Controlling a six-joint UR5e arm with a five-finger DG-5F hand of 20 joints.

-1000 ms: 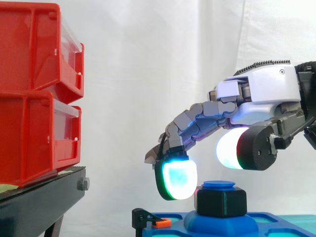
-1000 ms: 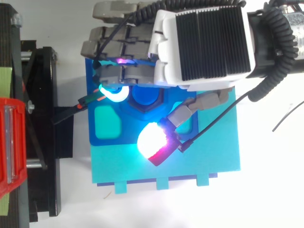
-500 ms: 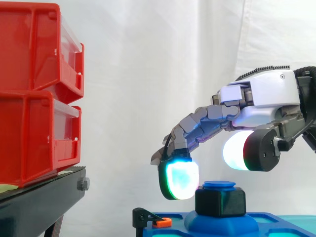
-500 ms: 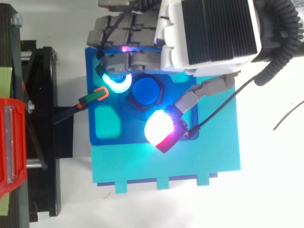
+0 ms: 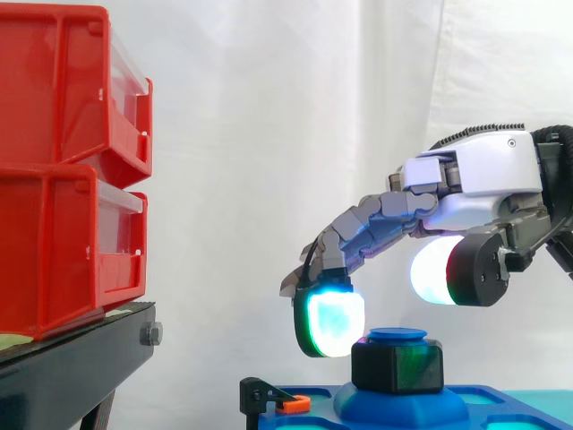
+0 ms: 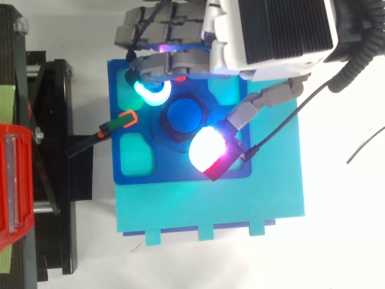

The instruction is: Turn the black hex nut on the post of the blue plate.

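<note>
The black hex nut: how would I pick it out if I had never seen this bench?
Right of the stacked red bins lies a blue plate with a raised hump at its middle. On that hump, under a round blue cap, sits the black hex nut: the only dark six-sided block there, much bulkier than the small orange clip at the plate's left edge.
</note>
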